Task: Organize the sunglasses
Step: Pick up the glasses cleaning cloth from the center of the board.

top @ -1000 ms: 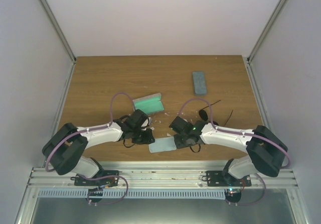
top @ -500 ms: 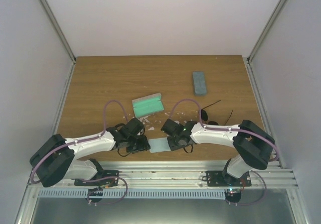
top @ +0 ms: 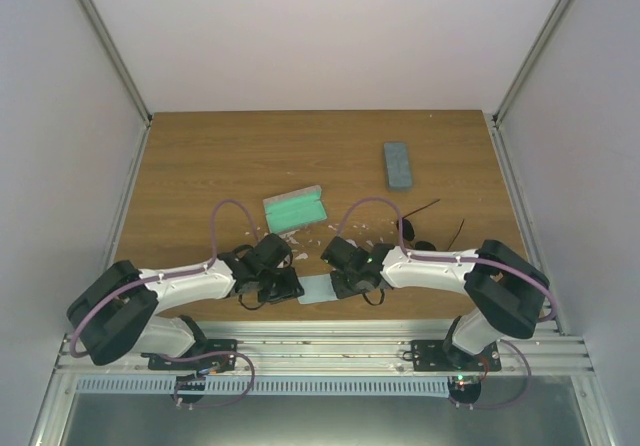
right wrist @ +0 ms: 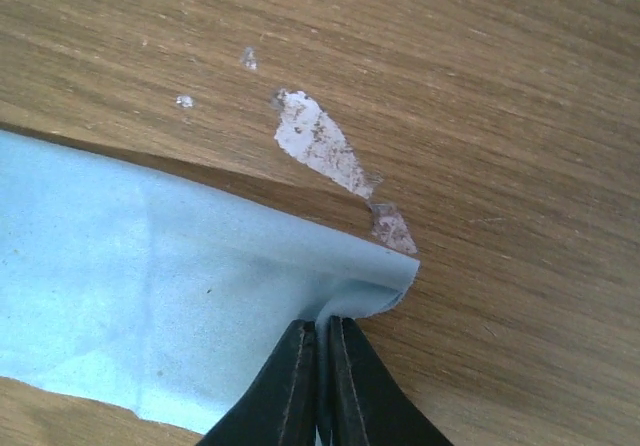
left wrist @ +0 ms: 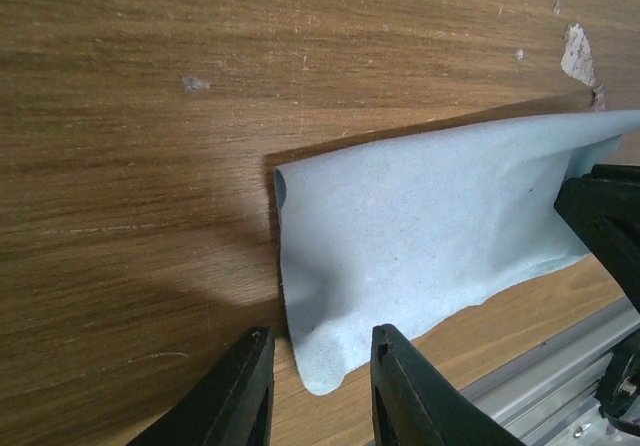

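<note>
One dark pair of sunglasses lies on the table right of centre, partly hidden by my right arm, its thin temples sticking out. I see no second pair. My right gripper is shut on the folded right edge of a light-blue cloth that lies near the table's front edge. My left gripper is open low over the table, and the cloth's near-left corner lies between its fingers without touching them.
An open case with green lining lies behind the grippers at centre. A closed grey case lies at the back right. Pale chips mark the wood beside the cloth. The metal front rail runs close to the cloth.
Both grippers have dropped to the table and closed in on the cloth. The right gripper has moved left along it. In the last half second little has moved.
</note>
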{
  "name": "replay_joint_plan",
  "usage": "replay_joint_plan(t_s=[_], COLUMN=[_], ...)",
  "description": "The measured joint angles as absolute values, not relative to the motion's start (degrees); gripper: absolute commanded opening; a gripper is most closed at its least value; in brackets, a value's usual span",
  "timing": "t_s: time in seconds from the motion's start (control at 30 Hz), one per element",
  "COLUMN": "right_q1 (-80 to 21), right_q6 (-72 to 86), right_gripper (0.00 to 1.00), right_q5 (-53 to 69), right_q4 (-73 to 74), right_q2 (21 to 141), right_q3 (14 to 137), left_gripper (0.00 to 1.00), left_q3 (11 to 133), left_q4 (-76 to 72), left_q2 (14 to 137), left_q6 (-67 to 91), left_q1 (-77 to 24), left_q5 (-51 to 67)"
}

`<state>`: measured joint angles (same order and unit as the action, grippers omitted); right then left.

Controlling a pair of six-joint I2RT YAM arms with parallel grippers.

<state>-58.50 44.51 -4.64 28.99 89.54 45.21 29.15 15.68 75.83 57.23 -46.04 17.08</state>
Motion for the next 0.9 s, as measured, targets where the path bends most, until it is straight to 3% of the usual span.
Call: replay_joint_plan(t_s=[0.17, 0.7, 0.9], right_q1=[-58.5, -58.5, -58.5], right_q6=[44.6, 44.7, 44.7], right_gripper=[0.01, 0.01, 0.01], right_q5=[-4.0, -3.7, -3.8], right_q4=[28.0, 27.2, 27.1], right_q2=[89.6, 89.5, 89.4], right_q3=[45.0, 44.8, 44.6], left_gripper=[0.26, 0.16, 0.04], left_q3=[29.7, 31.0, 32.3], left_q4=[14.9, 14.3, 15.0], left_q2=[77.0, 79.4, 80.7], left_q6=[57.6, 58.6, 58.5], left_q1=[-46.3, -46.9, -47.6], left_q5=[17.2, 16.4, 15.2])
